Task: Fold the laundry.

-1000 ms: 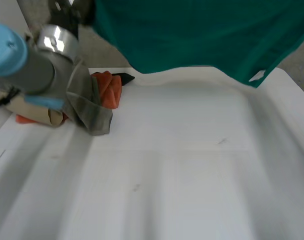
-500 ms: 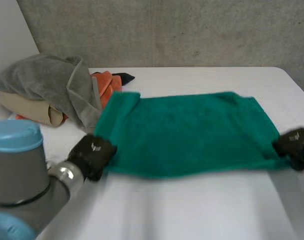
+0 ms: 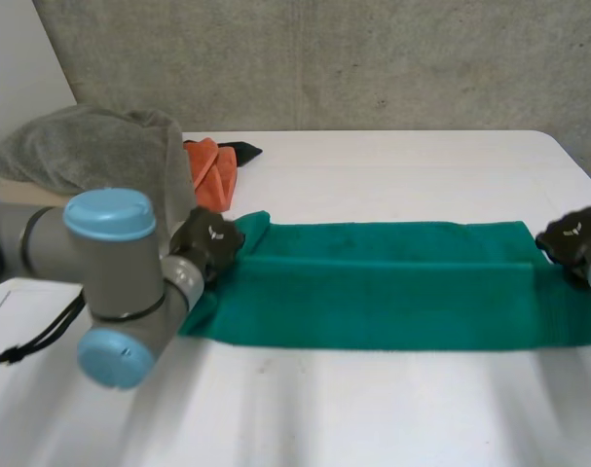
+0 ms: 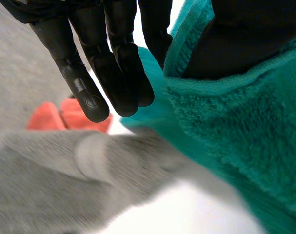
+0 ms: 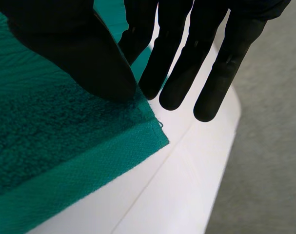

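Teal towel [image 3: 373, 287] is laid as a long band across the white table [image 3: 373, 418], with an upper layer seen doubled over along its near side. The towel's left end is pinched by the left hand [image 3: 209, 238], the cloth caught between the thumb and straight fingers [image 4: 113, 58]. The right corner of the towel's upper layer is held the same way by the right hand [image 3: 572, 236], with the thumb pressed on top and straight fingers [image 5: 187, 53] reaching past the hem.

The left end looks bunched under the hand, so a crease could be set there if the cloth is let go as it is. If the two ends are released unevenly, the layers could be left out of line. The towel's right end lies near the table's edge and could be dragged over it.

Just beyond the towel's left end, a heap of grey cloth [image 3: 91, 151] and an orange cloth [image 3: 215, 173] are piled; either could be snagged by the left hand.
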Available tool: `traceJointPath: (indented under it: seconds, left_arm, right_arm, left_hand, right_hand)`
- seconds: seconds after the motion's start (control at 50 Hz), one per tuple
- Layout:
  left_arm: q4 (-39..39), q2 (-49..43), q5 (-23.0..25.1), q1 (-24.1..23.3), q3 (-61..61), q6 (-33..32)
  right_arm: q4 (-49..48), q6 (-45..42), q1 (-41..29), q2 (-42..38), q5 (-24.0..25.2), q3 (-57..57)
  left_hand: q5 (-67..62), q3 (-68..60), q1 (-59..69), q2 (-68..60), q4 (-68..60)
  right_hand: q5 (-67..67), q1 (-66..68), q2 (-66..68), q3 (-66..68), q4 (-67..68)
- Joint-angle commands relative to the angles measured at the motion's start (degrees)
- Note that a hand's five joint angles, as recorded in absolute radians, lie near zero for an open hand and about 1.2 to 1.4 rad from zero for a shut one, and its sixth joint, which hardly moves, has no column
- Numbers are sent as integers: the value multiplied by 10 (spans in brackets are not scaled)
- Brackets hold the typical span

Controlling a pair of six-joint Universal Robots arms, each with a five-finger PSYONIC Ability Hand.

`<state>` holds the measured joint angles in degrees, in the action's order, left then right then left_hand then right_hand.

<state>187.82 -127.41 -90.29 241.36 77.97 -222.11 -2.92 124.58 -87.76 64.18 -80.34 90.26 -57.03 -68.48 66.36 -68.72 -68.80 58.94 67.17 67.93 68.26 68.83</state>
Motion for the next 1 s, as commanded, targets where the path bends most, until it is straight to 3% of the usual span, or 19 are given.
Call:
traceJointPath:
  seconds: [0.02, 0.1, 0.16, 0.22, 0.28, 0.38, 0.66, 0.82, 0.92, 1.0]
  left_arm:
    - [41, -79, 2, 6, -168, -49]
    - [112, -86, 3, 19, -298, -54]
    - [212, -81, 9, 31, -363, -34]
    - [307, -51, 15, 38, -372, 29]
    - [338, -14, 19, 47, -361, 103]
    - [299, 0, 30, 63, -316, 150]
    - [266, -8, 54, 58, -135, 149]
    - [241, -10, 61, 39, 12, 134]
    - [132, 59, 57, 29, 134, 79]
    - [-4, 152, 49, 20, 224, 33]
  right_arm:
    - [-71, 10, -45, -58, -17, -113]
    - [-146, 79, -64, -56, -40, -222]
    - [-221, 163, -65, -35, -81, -293]
    - [-272, 220, -60, -4, -98, -317]
    - [-295, 247, -59, 5, -93, -321]
    - [-278, 248, -61, 2, -79, -309]
    - [-193, 242, -59, -47, -26, -219]
    - [-89, 169, -47, -52, -11, -125]
    - [25, 68, -3, -19, -13, -62]
    - [145, -18, 38, 85, -14, 3]
  left_hand:
    - [-130, -115, 136, -113, -112]
    - [-130, -115, 136, -113, -112]
    - [-130, -115, 136, -113, -112]
    - [-130, -115, 136, -113, -112]
    - [-130, -115, 136, -113, -112]
    - [-130, -115, 136, -113, -112]
    - [-130, -115, 136, -113, -112]
    - [-130, -115, 136, -113, -112]
    - [-130, -115, 136, -113, -112]
    - [-130, -115, 136, -113, -112]
  right_hand:
    - [111, 128, 121, 117, 112]
    - [111, 128, 121, 117, 112]
    - [111, 128, 121, 117, 112]
    - [111, 128, 121, 117, 112]
    - [111, 128, 121, 117, 112]
    - [111, 128, 121, 117, 112]
    - [111, 128, 121, 117, 112]
    - [111, 128, 121, 117, 112]
    - [111, 128, 121, 117, 112]
    - [111, 128, 121, 117, 112]
